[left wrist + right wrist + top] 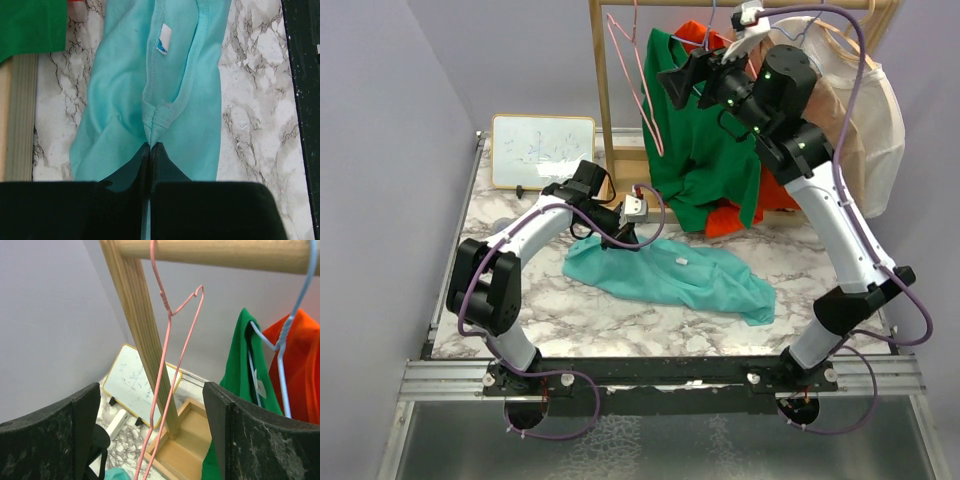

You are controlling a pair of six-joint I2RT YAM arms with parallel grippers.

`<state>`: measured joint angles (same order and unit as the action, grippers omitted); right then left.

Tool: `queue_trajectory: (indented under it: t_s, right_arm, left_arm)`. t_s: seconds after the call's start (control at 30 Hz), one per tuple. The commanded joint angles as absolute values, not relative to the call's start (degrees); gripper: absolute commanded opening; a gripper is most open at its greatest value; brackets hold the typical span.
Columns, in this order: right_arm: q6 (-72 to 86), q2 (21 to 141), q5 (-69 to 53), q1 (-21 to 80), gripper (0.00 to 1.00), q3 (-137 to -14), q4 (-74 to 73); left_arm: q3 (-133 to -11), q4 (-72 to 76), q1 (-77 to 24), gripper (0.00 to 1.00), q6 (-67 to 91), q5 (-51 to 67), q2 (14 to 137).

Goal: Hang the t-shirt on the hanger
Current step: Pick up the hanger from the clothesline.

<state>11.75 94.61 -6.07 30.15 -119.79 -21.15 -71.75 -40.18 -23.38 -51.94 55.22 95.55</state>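
Observation:
The teal t-shirt (670, 275) lies crumpled on the marble table. My left gripper (620, 232) is at its left end, shut on the collar seam; in the left wrist view the t-shirt (125, 90) fills the middle, its white tag (164, 39) beyond the pinched fold at the left gripper (150, 146). The pink wire hanger (638, 85) hangs on the wooden rail. My right gripper (685, 75) is raised beside it, open. In the right wrist view the hanger (167, 375) hangs ahead between the spread fingers of the right gripper (150, 440), untouched.
A wooden rack (603, 90) holds a green shirt (705, 160), an orange-red shirt (735, 215) and a cream garment (870, 130) on blue-grey hangers (285, 340). A small whiteboard (542, 150) leans at the back left. The rack's base tray (200, 450) sits on the table.

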Motion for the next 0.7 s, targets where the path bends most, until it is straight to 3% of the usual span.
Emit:
queue_trajectory:
  t_s: [0.0, 0.67]
  right_arm:
    - [10.5, 98.6, 1.7, 31.2, 0.83, -120.5, -21.9]
    - [13.1, 105.1, -1.0, 32.1, 0.85, -119.5, -16.5]
  left_arm:
    - [-71.1, -38.9, -23.5, 0.00, -50.6, 56.3, 92.9]
    - [-69.9, -37.9, -23.5, 0.00, -49.5, 57.4, 93.2]
